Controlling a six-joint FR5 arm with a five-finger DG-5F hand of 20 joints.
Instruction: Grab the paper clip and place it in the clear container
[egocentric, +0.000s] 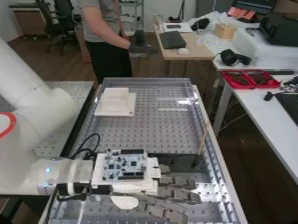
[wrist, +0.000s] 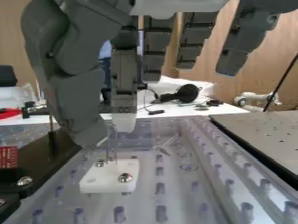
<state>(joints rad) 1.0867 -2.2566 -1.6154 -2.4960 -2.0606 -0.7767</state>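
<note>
Careful — hand (wrist: 124, 75) hangs spread; off-line thumb closing could knock upright paper clip (wrist: 112, 145) askew — on white mount (wrist: 100, 184).

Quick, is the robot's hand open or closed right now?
The hand is open, with its fingers reaching out mostly straight.

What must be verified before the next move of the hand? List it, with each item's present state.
- White block resting flat, screws in place: ok.
- Hand near the block: ok.
- Paper clip identified: cannot tell; the thin upright piece at the block may be it.
- Clear container identified: cannot tell which clear thing is meant.
- White stand apart from the hand: ok.
- Black cables free of snags: cannot tell.
</note>
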